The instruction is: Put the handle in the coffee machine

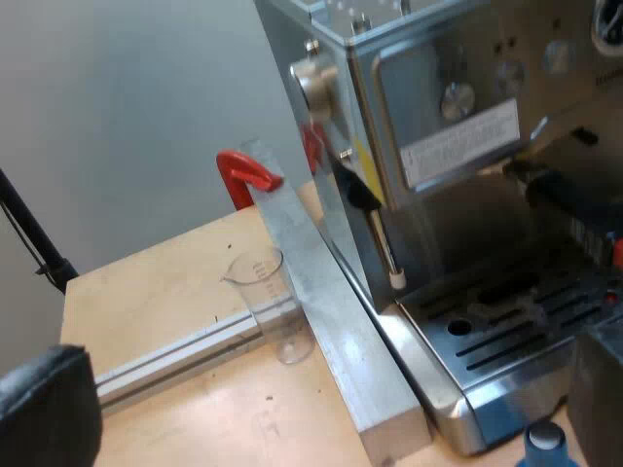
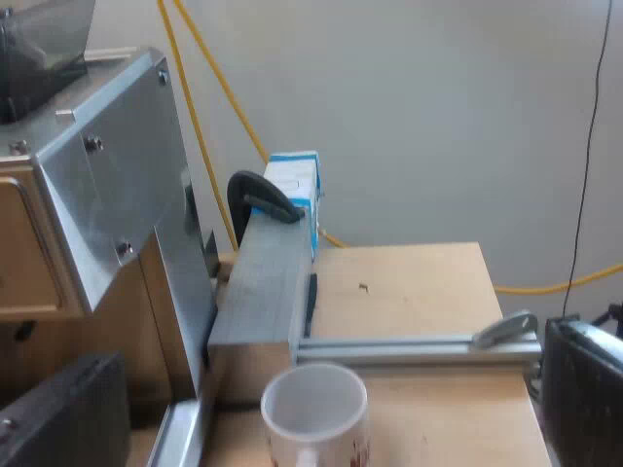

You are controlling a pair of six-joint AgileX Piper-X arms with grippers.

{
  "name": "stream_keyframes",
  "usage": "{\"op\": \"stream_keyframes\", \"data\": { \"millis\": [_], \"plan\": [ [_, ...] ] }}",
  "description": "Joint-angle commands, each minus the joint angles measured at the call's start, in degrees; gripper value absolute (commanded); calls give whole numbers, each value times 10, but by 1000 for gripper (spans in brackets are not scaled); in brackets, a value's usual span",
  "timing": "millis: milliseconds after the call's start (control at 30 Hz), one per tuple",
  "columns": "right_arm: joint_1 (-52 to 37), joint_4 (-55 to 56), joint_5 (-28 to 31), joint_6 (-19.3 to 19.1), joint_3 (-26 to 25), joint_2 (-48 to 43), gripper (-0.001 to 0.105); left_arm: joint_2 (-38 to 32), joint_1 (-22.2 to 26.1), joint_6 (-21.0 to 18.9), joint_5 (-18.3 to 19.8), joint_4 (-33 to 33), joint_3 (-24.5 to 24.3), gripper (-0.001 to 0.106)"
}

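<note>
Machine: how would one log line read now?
machine | handle at its front | glass by bar | left gripper open | right gripper open

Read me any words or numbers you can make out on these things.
Nothing reads clearly enough to quote.
The white sticker on the espresso machine: print too blurred.
The measuring glass: scale marks too small.
The mug: red print, unreadable.
The blue and white carton: print blurred.

Nothing could be read for certain. The espresso machine carried a white label with print too small to make out, and the measuring glass bore faint scale lines without legible numbers.
</note>
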Motion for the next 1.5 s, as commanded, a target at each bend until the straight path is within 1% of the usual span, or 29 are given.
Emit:
{"op": "stream_keyframes", "data": {
  "millis": [33, 100, 167, 200, 300, 367, 433, 467, 533, 600, 667, 800, 933, 1100, 1233, 1267, 1333, 1433, 1500],
  "plan": [
    [-2, 12, 12, 5, -3, -25, 86, -26, 0, 2, 1, -8, 16, 105],
    [-2, 13, 11, 17, 1, -26, 86, -47, 0, 0, 15, -20, 32, 105],
    [-2, 14, 12, 19, 2, -26, 86, -53, 0, -1, 19, -25, 39, 105],
    [-2, 15, 11, 19, 2, -26, 86, -78, 0, -2, 33, -30, 58, 105],
    [-2, 19, 11, 19, 2, -26, 86, -99, 0, -2, 34, -30, 74, 105],
    [-2, 26, 11, 19, 2, -26, 86, -97, 6, -9, 34, -20, 85, 105],
    [-2, 36, 11, 19, 2, -26, 86, -97, 17, -21, 34, -25, 93, 105],
    [-2, 44, 11, 19, 2, -26, 86, -97, 24, -25, 39, -31, 100, 105],
    [-2, 53, 11, 19, 2, -26, 86, -97, 29, -35, 38, -45, 111, 105],
    [-2, 58, 11, 15, 2, -26, 86, -97, 29, -55, 38, -61, 121, 105],
    [-2, 56, 11, 12, 7, -26, 86, -97, 29, -58, 38, -73, 129, 105],
    [-2, 56, 7, 12, 32, -25, 86, -97, 22, -81, 38, -81, 139, 105],
    [-2, 42, -1, 12, 58, -25, 86, -96, 14, -81, 34, -81, 143, 105],
    [-2, 23, -42, 13, 102, -25, 86, -91, -12, -80, 16, -81, 148, 105],
    [-2, 23, -43, 13, 114, -25, 86, -84, -27, -80, 5, -80, 148, 105],
    [-2, 24, -43, 13, 131, -25, 86, -84, -27, -80, 5, -80, 148, 105],
    [-2, 28, -43, 14, 147, -24, 86, -84, -28, -80, 4, -79, 148, 105],
    [-2, 28, -43, 15, 155, -24, 86, -83, -35, -80, -2, -64, 155, 105],
    [-2, 28, -43, 19, 175, -24, 86, -83, -35, -80, -2, -55, 161, 105]
  ]
}}
